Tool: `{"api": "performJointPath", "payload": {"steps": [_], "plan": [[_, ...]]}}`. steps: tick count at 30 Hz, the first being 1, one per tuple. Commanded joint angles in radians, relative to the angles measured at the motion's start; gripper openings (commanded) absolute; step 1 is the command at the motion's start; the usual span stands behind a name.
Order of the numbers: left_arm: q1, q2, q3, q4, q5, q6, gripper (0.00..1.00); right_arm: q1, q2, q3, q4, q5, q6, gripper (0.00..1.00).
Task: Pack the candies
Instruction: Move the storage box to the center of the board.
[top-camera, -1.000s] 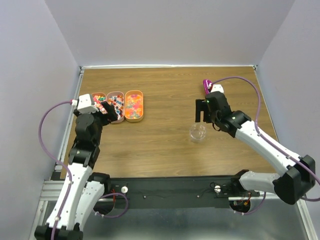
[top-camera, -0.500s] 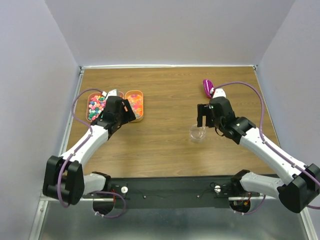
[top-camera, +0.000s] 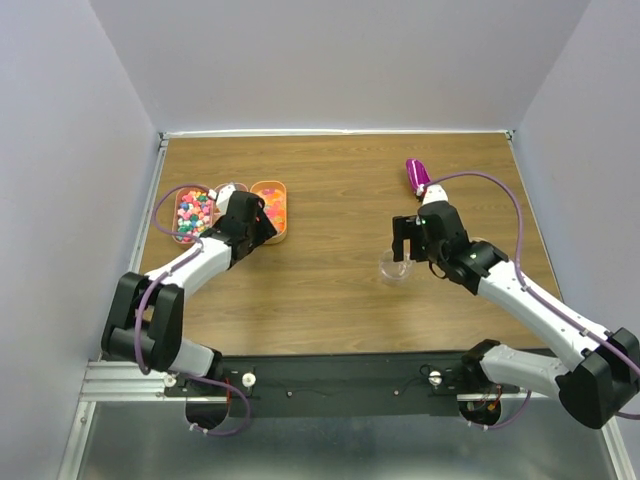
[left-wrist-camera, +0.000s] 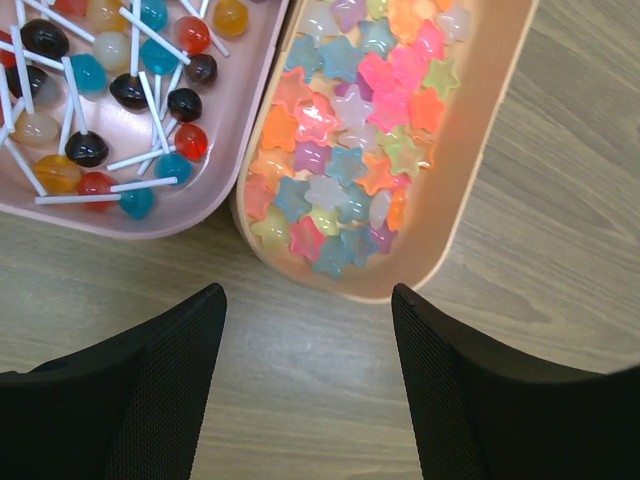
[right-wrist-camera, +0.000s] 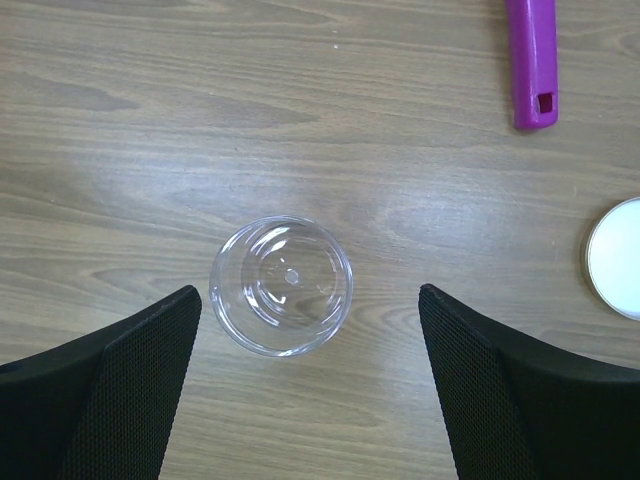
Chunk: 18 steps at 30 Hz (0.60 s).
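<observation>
While the left gripper (left-wrist-camera: 308, 300) and right gripper (right-wrist-camera: 310, 295) stand wide, one tray (left-wrist-camera: 482, 170) holds star candies (left-wrist-camera: 350, 130), another lollipops (left-wrist-camera: 130, 90).

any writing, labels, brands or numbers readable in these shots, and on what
none: no word, label, brand, number or sign can be read in any view.
the star candies and lollipops show no print, and the peach trays are plain.
the clear cup, magenta scoop and white disc carry no marking.
</observation>
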Motion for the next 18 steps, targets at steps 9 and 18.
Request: {"api": "performJointPath", "payload": {"steps": [9, 18], "plan": [[-0.01, 0.133, 0.042, 0.063, -0.04, -0.129, 0.63, 0.006, -0.028, -0.034, 0.042, -0.011, -0.011, 0.95], [-0.023, 0.156, 0.045, 0.041, 0.015, -0.084, 0.49, 0.006, -0.019, -0.038, 0.05, -0.017, -0.013, 0.95]]}}
